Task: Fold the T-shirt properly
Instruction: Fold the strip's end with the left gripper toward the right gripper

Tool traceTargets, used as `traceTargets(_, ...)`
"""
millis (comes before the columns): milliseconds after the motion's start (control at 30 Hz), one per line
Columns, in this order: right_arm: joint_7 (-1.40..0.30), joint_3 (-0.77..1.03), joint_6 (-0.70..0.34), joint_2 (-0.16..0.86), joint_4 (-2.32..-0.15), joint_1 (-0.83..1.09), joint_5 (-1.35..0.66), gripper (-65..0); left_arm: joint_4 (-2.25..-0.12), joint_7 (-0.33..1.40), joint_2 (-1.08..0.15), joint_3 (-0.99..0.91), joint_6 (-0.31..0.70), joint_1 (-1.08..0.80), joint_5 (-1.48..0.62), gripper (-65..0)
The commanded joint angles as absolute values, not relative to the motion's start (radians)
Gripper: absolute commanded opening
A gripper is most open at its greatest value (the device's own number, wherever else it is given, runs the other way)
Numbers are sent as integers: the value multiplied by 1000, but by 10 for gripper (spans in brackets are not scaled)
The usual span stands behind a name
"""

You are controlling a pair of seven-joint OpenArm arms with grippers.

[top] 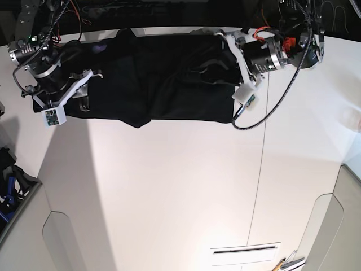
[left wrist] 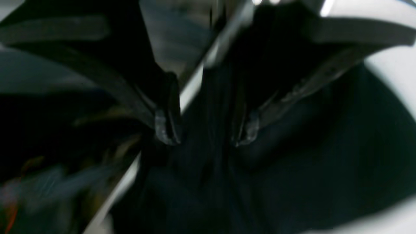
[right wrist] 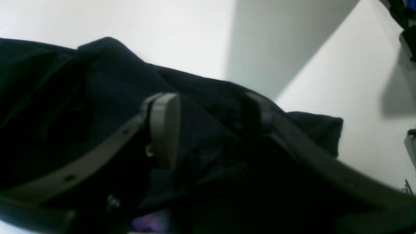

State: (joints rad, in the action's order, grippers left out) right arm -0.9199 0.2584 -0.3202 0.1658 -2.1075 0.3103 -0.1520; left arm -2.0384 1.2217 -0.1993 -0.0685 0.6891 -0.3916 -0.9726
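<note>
The black T-shirt lies as a wide rumpled band across the far part of the white table, plain side up. My left gripper is at its right end. In the left wrist view, which is blurred, its fingers stand partly apart with nothing between them, well above the black cloth. My right gripper is at the shirt's left end. In the right wrist view its fingers also stand partly apart and empty, above the black cloth. A bit of purple print shows below.
A black cable loops from the left arm over the table's right part. A slot is set in the table near the front edge. Dark and blue items sit off the table's left edge.
</note>
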Motion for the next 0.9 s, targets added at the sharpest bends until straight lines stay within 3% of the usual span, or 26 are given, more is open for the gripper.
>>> traceTargets(0, -893, 262, -317, 171, -2124, 305, -157, -346, -2057, 1200, -208, -55, 698, -402, -979, -364)
traceTargets(400, -894, 262, -317, 171, -2124, 294, -161, -346, -2057, 1050, -216, 117, 698, -443, -624, -373)
traceTargets(433, -894, 262, -317, 171, -2124, 294, -161, -346, -2057, 1046, -216, 130, 698, -443, -611, -406)
traceTargets(567, -894, 262, -317, 171, -2124, 294, -167, -346, -2057, 1035, -216, 179, 698, -443, -610, -650)
traceTargets(867, -894, 262, -317, 171, -2124, 294, -202, -346, -2057, 1020, -165, 302, 698, -428, -699, -650)
